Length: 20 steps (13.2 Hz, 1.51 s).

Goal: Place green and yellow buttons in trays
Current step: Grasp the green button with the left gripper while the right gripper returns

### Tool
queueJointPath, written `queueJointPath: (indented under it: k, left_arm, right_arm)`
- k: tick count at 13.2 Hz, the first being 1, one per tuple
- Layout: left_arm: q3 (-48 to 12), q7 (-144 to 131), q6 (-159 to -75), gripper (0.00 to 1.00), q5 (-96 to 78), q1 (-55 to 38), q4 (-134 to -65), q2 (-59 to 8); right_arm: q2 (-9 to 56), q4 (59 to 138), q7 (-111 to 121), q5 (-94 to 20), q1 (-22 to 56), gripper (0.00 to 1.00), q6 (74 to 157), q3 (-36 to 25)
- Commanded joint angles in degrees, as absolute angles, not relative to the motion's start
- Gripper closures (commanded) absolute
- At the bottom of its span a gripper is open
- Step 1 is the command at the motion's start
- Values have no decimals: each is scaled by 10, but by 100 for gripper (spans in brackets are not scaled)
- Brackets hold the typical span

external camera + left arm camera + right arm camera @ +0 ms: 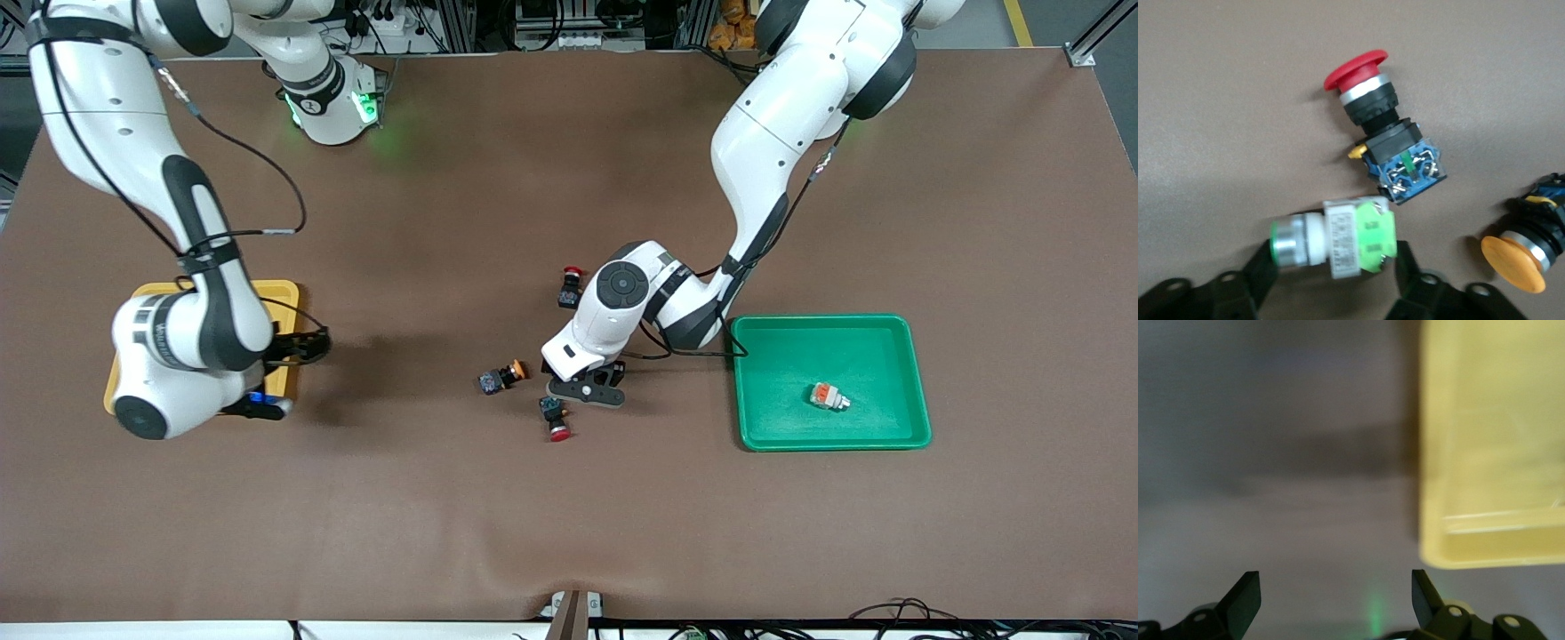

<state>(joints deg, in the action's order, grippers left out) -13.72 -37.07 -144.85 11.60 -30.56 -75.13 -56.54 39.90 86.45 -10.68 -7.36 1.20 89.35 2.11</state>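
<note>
My left gripper [587, 388] is low over the table's middle. In the left wrist view its open fingers [1265, 267] are on both sides of a silver-white button with a light-green block [1338, 239], and the gripper [1336, 261] is closing but not yet shut on it. An orange-yellow capped black button [502, 375] lies beside it and also shows in the left wrist view [1518, 257]. The green tray [800, 351] holds a silver-white button with an orange block [829, 396]. My right gripper [307, 345] is open and empty [1336, 587] beside the yellow tray [276, 289], whose shown part [1491, 453] is bare.
A red-capped black button [557, 420] lies just nearer the front camera than my left gripper, and shows close in the left wrist view [1381, 133]. Another red-capped button [571, 286] lies farther from the camera, by the left arm's wrist. The right arm covers most of the yellow tray.
</note>
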Motion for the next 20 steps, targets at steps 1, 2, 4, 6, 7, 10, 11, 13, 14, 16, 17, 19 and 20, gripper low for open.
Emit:
queueJointPath:
  k: [1, 2, 4, 6, 7, 10, 11, 13, 14, 16, 17, 19, 20]
  left_arm:
    - [-132, -367, -1451, 72, 126, -312, -732, -577]
    - [-131, -367, -1451, 81, 126, -311, -734, -573]
    - [-132, -367, -1448, 82, 124, -307, -736, -560]
    - [-132, -369, -1446, 82, 124, -301, -745, -549]
    - [-132, -374, -1444, 82, 123, -296, -761, -535]
    - [-140, -373, -1420, 81, 122, -264, -843, -463]
    - [-140, -370, -1418, 81, 122, -252, -878, -432]
    - [-141, -354, -1417, 81, 123, -212, -952, -371]
    - [-144, -330, -1417, 81, 122, -191, -987, -341]
    - [-146, -281, -1416, 81, 122, -143, -1043, -293]
    - [-146, -246, -1406, 81, 122, -125, -1055, -279]
    - [-146, -185, -1361, 81, 122, -82, -1058, -265]
    - [-146, -165, -1337, 81, 122, -64, -1061, -258]
  right_arm:
    - [396, 860, -176, -99, 35, 0, 884, 18]
    - [395, 859, -198, -105, 44, 0, 885, 18]
    - [392, 859, -241, -127, 53, 0, 897, 18]
    - [392, 859, -290, -176, 71, 0, 931, 17]
    - [391, 857, -328, -180, 82, 0, 936, 17]
    - [391, 838, -454, -188, 113, 0, 970, 18]
    - [392, 833, -496, -201, 131, 0, 999, 18]
    - [401, 828, -576, -203, 175, 0, 1101, 18]
    - [404, 830, -603, -202, 190, 0, 1147, 18]
    - [406, 830, -648, -200, 205, 0, 1169, 18]
    - [408, 832, -654, -200, 211, 0, 1176, 18]
    - [421, 837, -694, -200, 218, 0, 1231, 18]
    - [433, 839, -711, -200, 224, 0, 1268, 18]
